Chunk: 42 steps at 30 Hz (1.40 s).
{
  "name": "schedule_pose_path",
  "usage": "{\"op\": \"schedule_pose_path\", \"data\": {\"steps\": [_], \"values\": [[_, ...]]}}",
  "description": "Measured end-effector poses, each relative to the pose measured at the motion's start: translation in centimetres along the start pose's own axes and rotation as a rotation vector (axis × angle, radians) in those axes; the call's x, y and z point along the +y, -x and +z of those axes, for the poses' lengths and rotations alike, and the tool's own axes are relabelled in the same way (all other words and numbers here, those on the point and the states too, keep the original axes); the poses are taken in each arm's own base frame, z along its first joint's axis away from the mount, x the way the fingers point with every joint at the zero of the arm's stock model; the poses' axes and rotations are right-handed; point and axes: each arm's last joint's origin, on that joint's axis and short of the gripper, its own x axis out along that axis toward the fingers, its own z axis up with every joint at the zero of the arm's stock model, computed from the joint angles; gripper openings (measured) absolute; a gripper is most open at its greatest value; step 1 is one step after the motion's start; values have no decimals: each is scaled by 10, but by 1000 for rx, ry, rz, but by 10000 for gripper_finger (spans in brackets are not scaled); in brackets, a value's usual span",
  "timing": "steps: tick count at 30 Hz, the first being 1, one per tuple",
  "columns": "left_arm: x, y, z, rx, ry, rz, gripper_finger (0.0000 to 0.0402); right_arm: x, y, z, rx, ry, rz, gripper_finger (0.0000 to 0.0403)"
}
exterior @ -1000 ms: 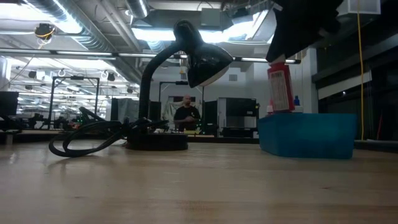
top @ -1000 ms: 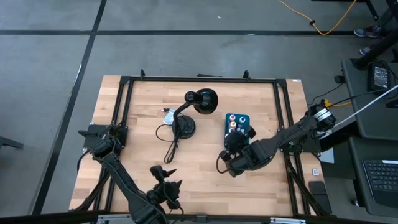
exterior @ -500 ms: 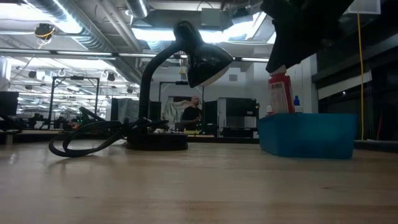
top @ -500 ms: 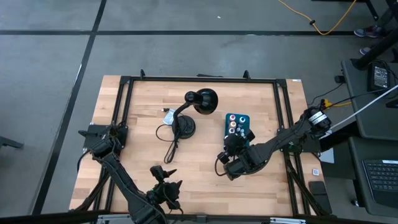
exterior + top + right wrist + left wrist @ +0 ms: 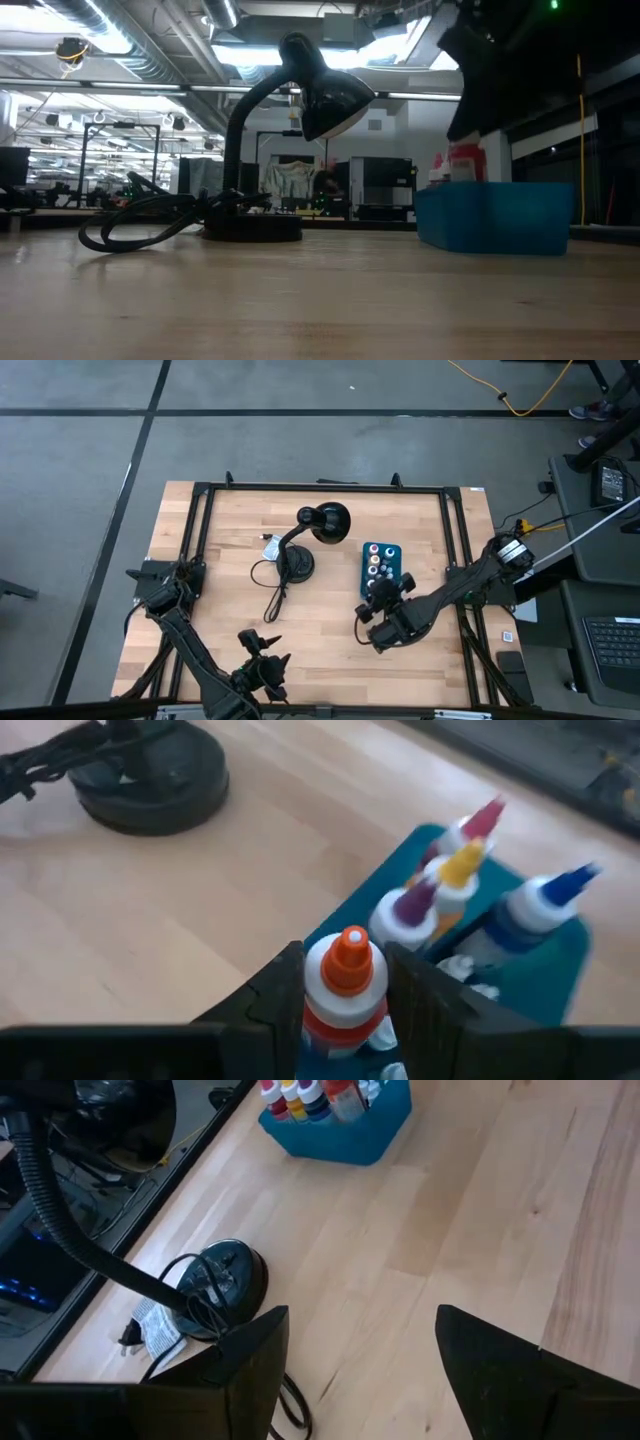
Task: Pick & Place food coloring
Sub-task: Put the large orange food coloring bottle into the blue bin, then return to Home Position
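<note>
1. My right gripper (image 5: pixel 345 1010) is at the near end of the teal rectangular plastic box (image 5: pixel 380 565), which sits on the pale wooden table (image 5: pixel 220 595) to the right of the lamp.
2. Its two dark fingers (image 5: pixel 275 990) pinch a small whitish dropper bottle with an orange-red cap (image 5: pixel 345 982). The right wrist view shows one finger on each side of the bottle body, pressed against it.
3. In the low view the red-labelled lower part of that bottle (image 5: pixel 465 160) stands upright at the box's rim line, under the dark bulk of the right arm. I cannot tell whether its base rests on the box floor.
4. The remaining food coloring bottles (image 5: pixel 470 885) stand upright inside the box, beyond the held one: purple tip, yellow tip, red tip and blue tip, packed close together.
5. From above they read as a cluster of coloured caps (image 5: pixel 377 563) in the box.
6. My left gripper (image 5: pixel 360 1350) waits over the table's near edge, well apart from the box. Its jaws are spread with bare wood between them, and it holds nothing.
7. A black gooseneck desk lamp (image 5: pixel 318 525) stands mid-table on a round base (image 5: pixel 222 1275), with its cord (image 5: pixel 272 595) looping toward the near side.
8. A small white paper tag (image 5: pixel 155 1325) lies just beside the lamp base.
</note>
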Motion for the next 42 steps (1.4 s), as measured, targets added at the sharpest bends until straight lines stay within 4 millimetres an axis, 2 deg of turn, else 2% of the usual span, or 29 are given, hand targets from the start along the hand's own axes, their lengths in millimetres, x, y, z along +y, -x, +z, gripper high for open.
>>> {"op": "schedule_pose_path", "data": {"steps": [7, 12, 15, 19, 24, 28, 37, 42], "values": [[0, -1, 0, 1, 1, 1, 244, -1, -15, -19, 1, -43, 38, 129], [0, -1, 0, 1, 1, 2, 247, -3, -16, -21, 0, -32, 32, 137], [0, -1, 1, -3, 13, 3, 246, -4, -16, -21, -7, -24, 26, 157], [5, 1, 5, -23, 42, 0, 249, -5, -16, -21, -7, -21, 24, 205], [27, 20, 22, -158, 84, -22, 256, -6, -12, -16, -9, -9, 16, 267], [48, 41, 33, -274, 80, -42, 258, -5, 1, -6, -60, 32, 1, 297], [90, 72, 52, -487, -46, -4, 258, -4, 44, 29, -248, 143, -24, 307], [120, 84, 63, -508, -165, 19, 258, -13, 64, 55, -249, 274, -84, 307]]}}
